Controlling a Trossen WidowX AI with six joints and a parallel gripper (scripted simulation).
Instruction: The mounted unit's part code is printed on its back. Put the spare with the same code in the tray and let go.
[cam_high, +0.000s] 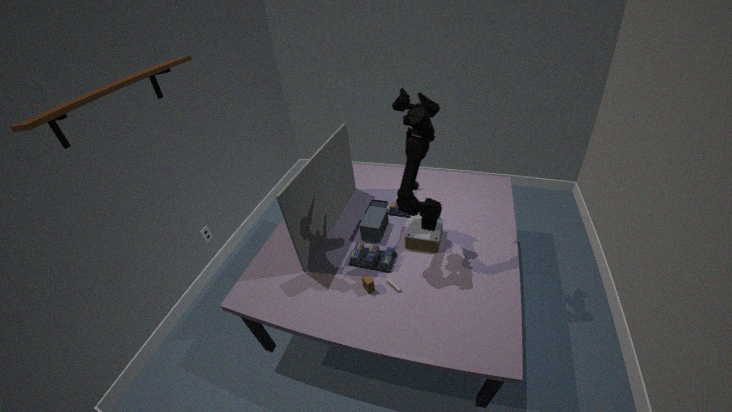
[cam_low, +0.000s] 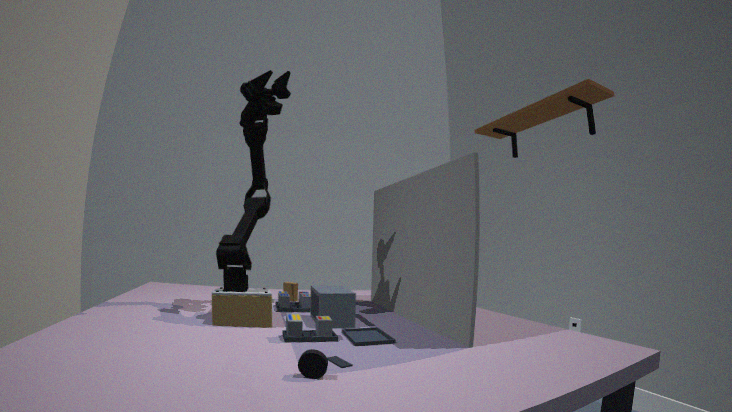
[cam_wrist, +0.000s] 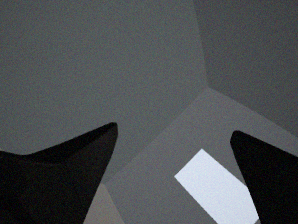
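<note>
The arm is raised almost straight up from its tan base block (cam_low: 241, 309) on the pink desk (cam_low: 128, 358). The hand (cam_low: 272, 82) is pointed at the ceiling, high above everything on the desk, with its two fingers spread wide and nothing held between them. In the wrist view only grey walls and a bright white rectangle (cam_wrist: 216, 193) are seen between the dark fingertips.

The mounted unit (cam_low: 332, 306), a plain grey box, stands near the middle of the desk, just in front of an upright grey panel (cam_low: 425, 250). No printing can be read on its visible faces. The spares (cam_high: 372, 254) are seated upright in a dark holder (cam_low: 309, 335) just beside the unit, with coloured tops: yellow and red are seen in the exterior view, and blue with yellow or red in the top view. No code can be read on them at this size. More coloured blocks (cam_low: 293, 296) lie behind the unit, close to the base.

The tray (cam_low: 368, 335), dark and shallow, lies flat on the desk to the right of the holder in the exterior view. A black round object (cam_low: 312, 363) and a small dark flat piece (cam_low: 339, 361) lie nearer the desk's edge. A wooden shelf (cam_low: 545, 108) is fixed to the wall.
</note>
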